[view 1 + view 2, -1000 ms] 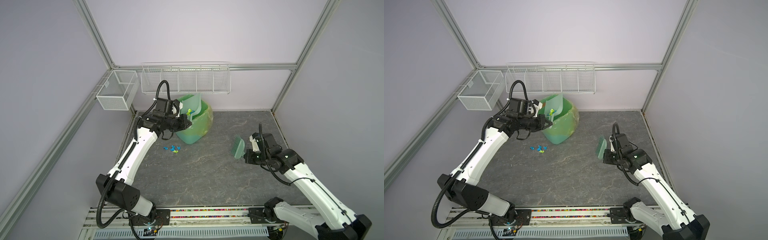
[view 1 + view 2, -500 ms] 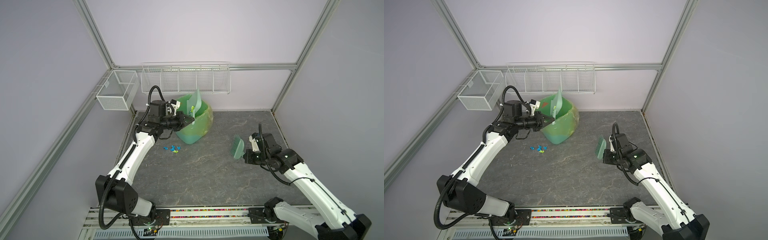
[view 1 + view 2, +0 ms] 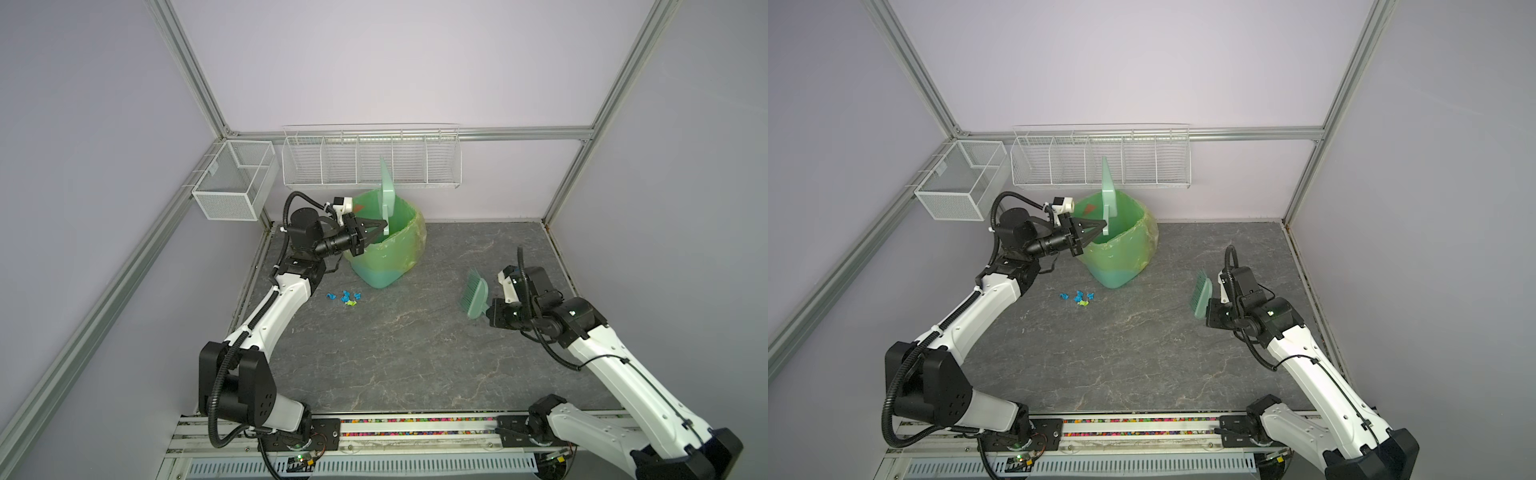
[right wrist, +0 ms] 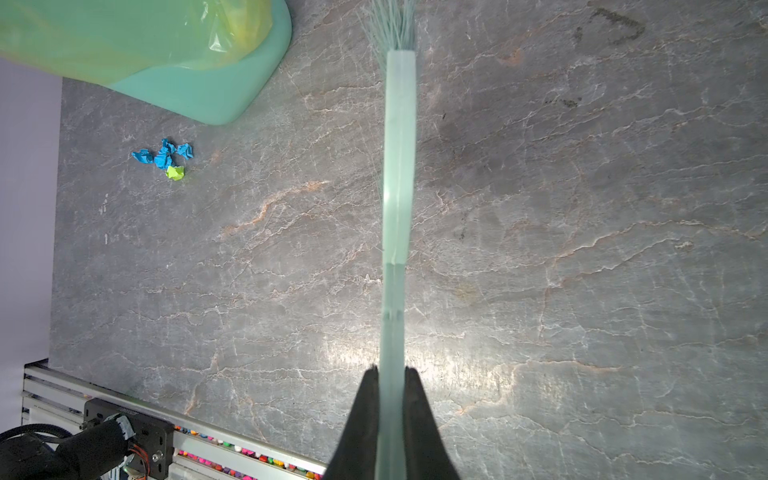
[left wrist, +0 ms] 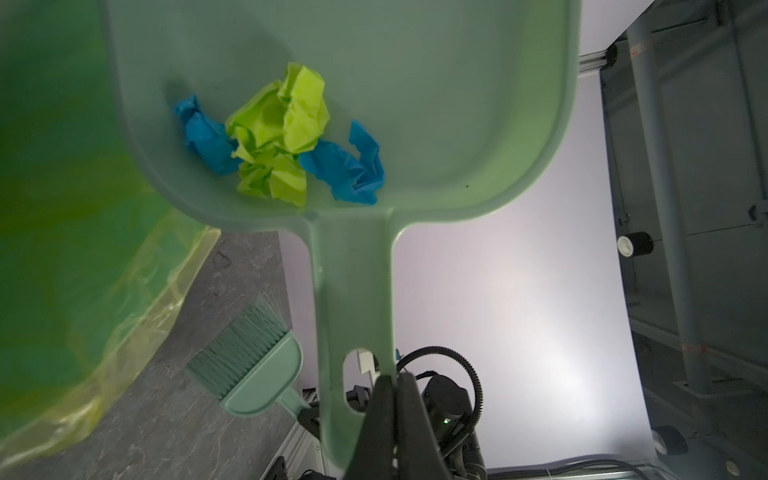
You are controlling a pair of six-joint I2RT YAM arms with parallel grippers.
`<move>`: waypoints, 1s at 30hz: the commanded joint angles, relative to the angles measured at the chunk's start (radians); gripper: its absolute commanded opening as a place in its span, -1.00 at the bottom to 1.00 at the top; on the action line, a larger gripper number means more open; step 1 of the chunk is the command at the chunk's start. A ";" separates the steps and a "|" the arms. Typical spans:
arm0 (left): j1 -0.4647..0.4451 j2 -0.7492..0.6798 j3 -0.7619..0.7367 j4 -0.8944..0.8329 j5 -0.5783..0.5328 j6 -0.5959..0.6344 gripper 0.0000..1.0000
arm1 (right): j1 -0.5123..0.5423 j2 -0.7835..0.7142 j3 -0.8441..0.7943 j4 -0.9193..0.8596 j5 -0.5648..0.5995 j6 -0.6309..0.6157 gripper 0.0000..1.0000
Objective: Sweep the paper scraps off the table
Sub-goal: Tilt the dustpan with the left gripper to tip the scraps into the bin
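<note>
Dustpan (image 3: 386,187), handle clamped in left end effector (image 3: 383,227), stood on edge over the bin (image 3: 386,257), apparently to tip out its paper scraps (image 5: 282,137); loose scraps (image 3: 344,296) lie on the worktop (image 3: 395,353) just beside the bin; right end effector (image 3: 485,316), closed on the brush (image 3: 473,296), hangs well apart from the bin.

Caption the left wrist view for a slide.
Left gripper holds the dustpan by its handle, blue and lime paper scraps inside, beside the green bin.

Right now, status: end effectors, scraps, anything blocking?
Left end effector shut on dustpan at bin. Right end effector shut on brush. Scraps in dustpan, some on table. Nothing blocking.
</note>
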 commanded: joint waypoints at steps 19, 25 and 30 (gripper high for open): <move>0.027 0.127 -0.106 0.768 0.013 -0.545 -1.00 | -0.005 -0.013 0.024 0.001 -0.001 -0.006 -0.86; 0.028 0.106 -0.128 0.713 0.026 -0.495 -1.00 | -0.006 -0.011 0.011 0.013 -0.008 0.003 -0.86; 0.027 0.025 -0.106 0.458 0.047 -0.309 -1.00 | -0.006 -0.012 0.016 0.008 -0.005 0.004 -0.86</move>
